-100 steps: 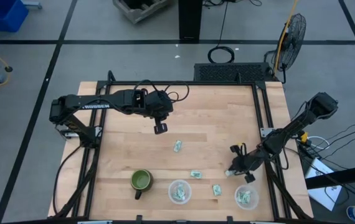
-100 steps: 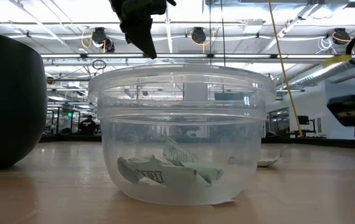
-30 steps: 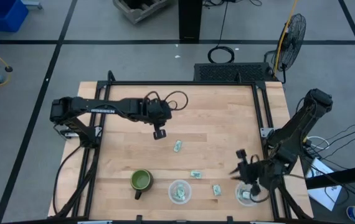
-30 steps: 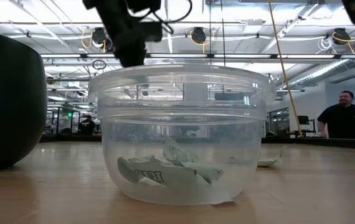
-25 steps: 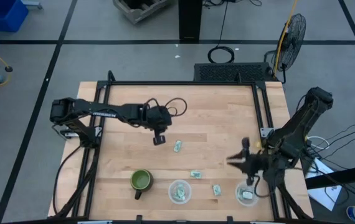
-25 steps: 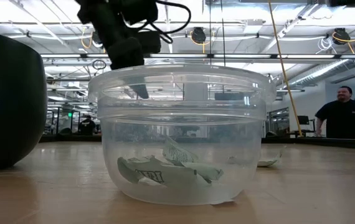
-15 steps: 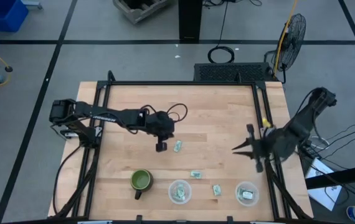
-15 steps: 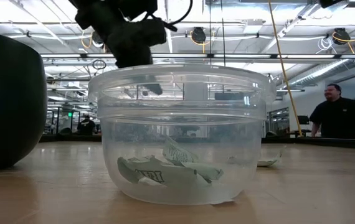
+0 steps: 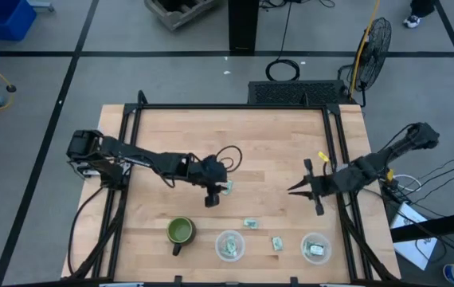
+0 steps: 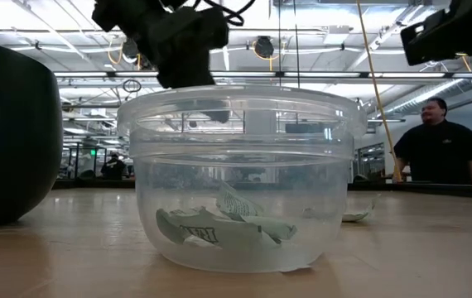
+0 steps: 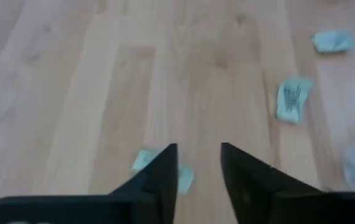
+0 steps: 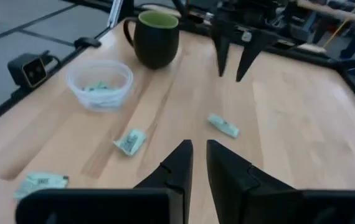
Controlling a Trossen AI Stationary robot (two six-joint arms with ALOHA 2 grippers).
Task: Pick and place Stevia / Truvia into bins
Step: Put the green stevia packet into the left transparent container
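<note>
Over on the left of the high view, the left hand (image 9: 211,199) is hanging low over the middle of the worktop (image 9: 275,135), right beside a loose Stevia packet (image 9: 227,187). In its wrist view the fingers (image 11: 165,171) are sitting slightly apart with nothing between them, and that packet (image 11: 141,160) is peeking out just past one fingertip. To do this pick well, I'd say the hand needs to shift sideways until the packet is lying squarely in the gap, then press flat to the wood before closing, since a packet this thin is likely to slide away.

Moving along the lower edge, the dark green mug (image 9: 180,232) is standing left of the first bin (image 9: 229,245), which is already holding packets. Two more packets are lying loose: one (image 9: 251,223) just above that bin, another (image 9: 277,243) between the two bins. The second bin (image 9: 315,249) at lower right is holding a packet too.

On the right, the right hand (image 9: 305,188) is hovering well above bare worktop, fingers a little apart and empty. In the low view a person (image 10: 445,141) is standing in the room behind
</note>
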